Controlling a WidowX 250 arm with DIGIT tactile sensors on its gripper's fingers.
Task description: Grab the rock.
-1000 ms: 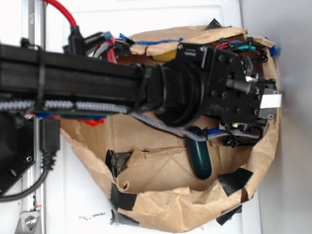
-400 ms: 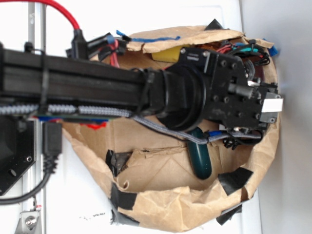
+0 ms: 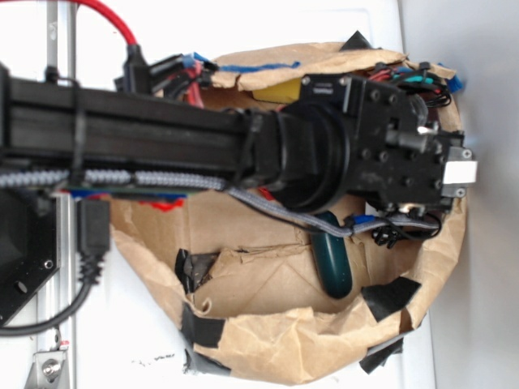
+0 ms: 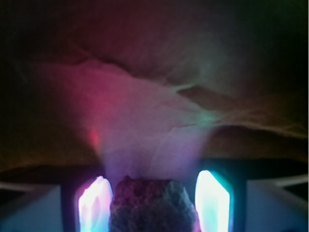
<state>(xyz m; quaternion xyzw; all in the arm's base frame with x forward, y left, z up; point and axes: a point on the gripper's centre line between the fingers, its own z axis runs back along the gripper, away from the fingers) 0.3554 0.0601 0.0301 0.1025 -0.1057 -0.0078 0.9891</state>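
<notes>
In the wrist view the rock point(image 4: 149, 205) is a lumpy, rough, dark brown-grey stone at the bottom centre. It sits between the two glowing fingers of my gripper point(image 4: 153, 203). The left pad point(image 4: 95, 205) and the right pad point(image 4: 212, 200) both press against its sides, so the gripper is shut on it. Crumpled brown paper point(image 4: 154, 121) lies beyond the rock. In the exterior view the black wrist head point(image 3: 405, 158) hangs over the right side of the paper nest, and the rock and the fingertips are hidden beneath it.
The brown paper nest point(image 3: 268, 340) has raised crumpled walls held with black tape point(image 3: 391, 298). A dark green oblong object point(image 3: 332, 263) lies just below the arm. A yellow piece point(image 3: 276, 91) shows at the back rim. Cables point(image 3: 89, 243) hang at the left.
The arm and wrist head have slid slightly to the right, toward the nest's right wall. The green object and the paper have stayed put.
</notes>
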